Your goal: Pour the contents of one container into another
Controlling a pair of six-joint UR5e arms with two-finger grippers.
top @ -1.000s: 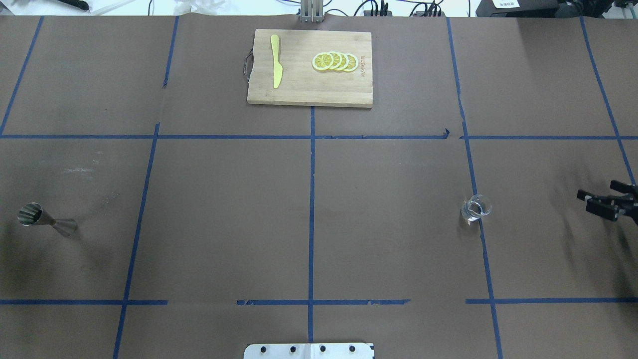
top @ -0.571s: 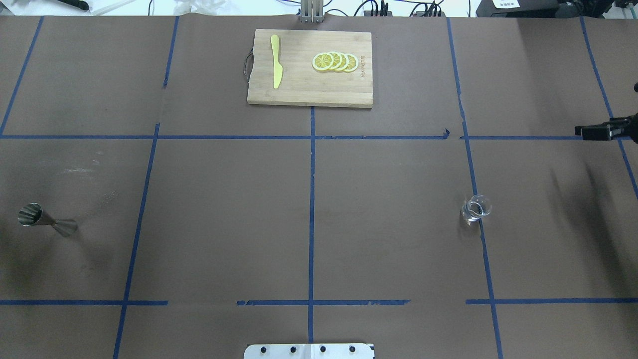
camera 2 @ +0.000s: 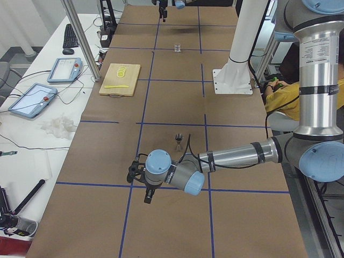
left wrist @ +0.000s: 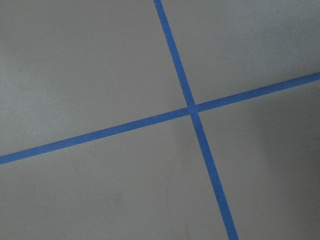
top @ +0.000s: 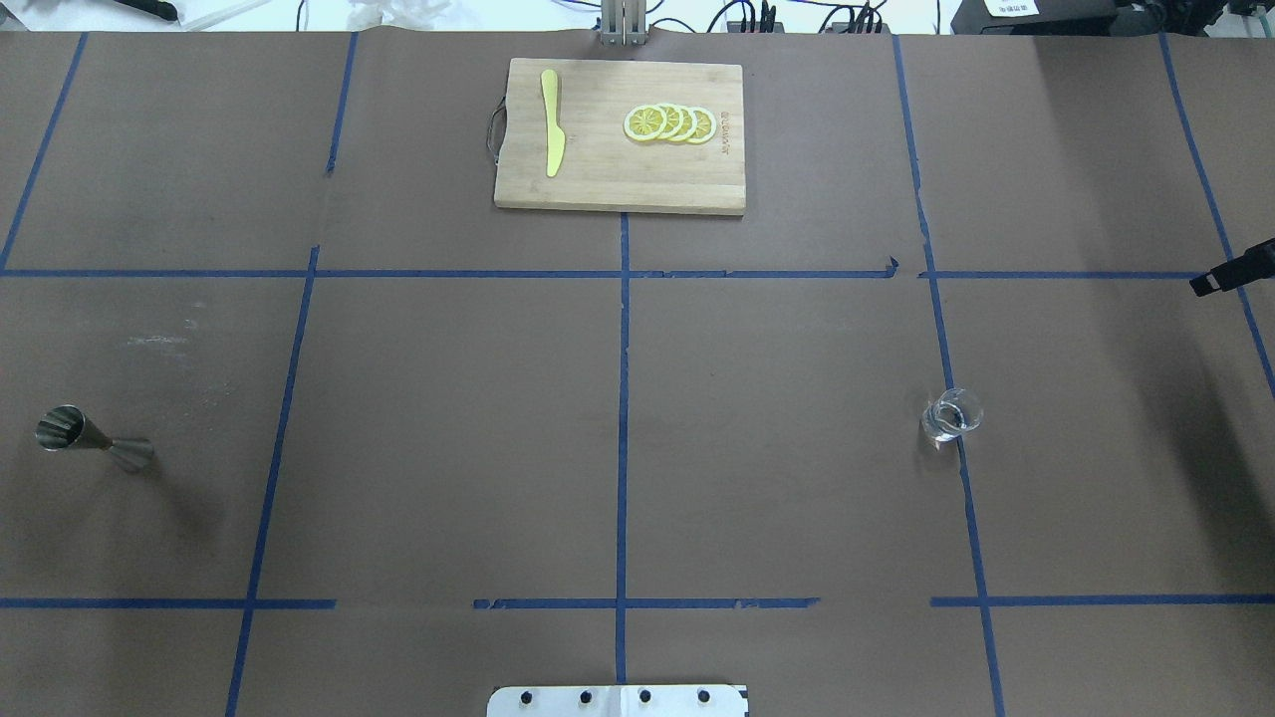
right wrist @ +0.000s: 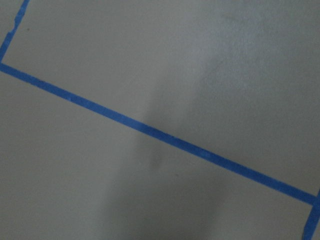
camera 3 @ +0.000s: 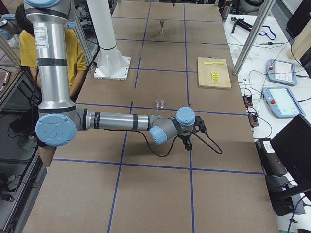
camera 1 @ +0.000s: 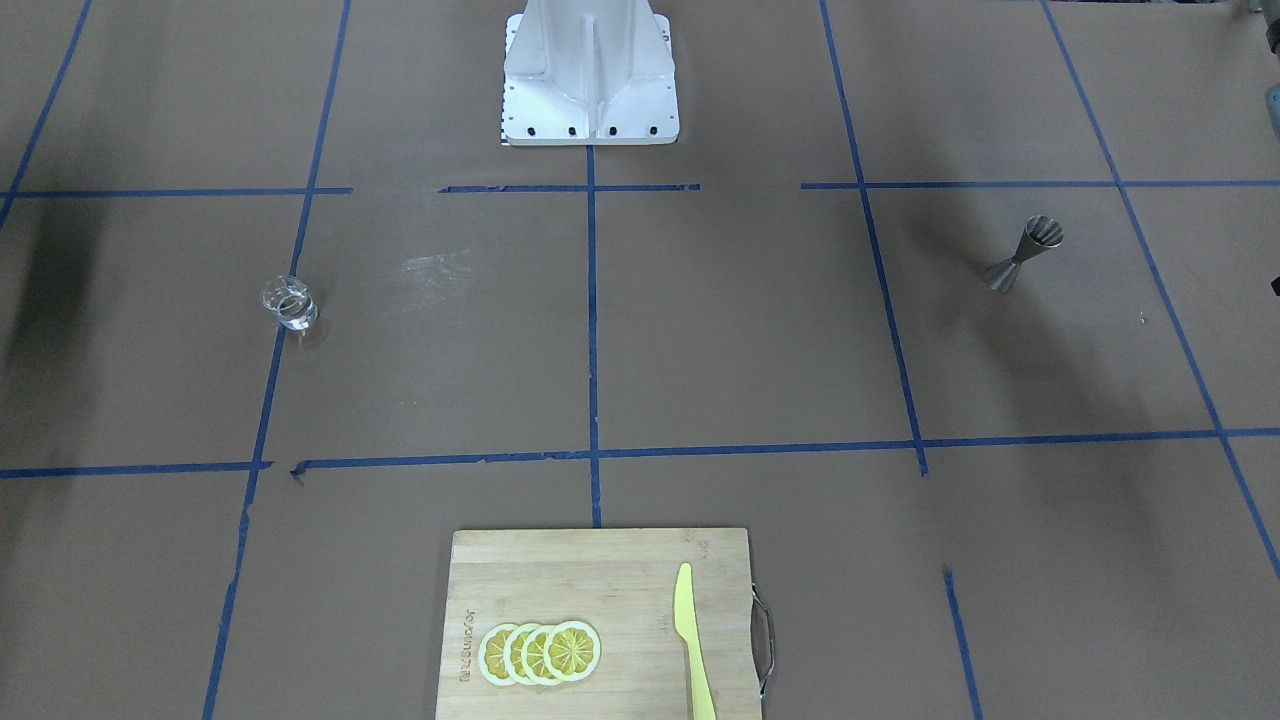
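Glass [top: 951, 414] stands upright, inward of our right gripper [top: 1231, 278], the nearer one; its opening we cannot tell.

Clear glass [top: 951, 414] upright on tape line [top: 969, 518]; steel hourglass jigger [top: 92, 442] upright, well apart.

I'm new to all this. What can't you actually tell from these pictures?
- glass: too small and clear to tell whether it holds liquid.
- jigger: its inside is too small to see.
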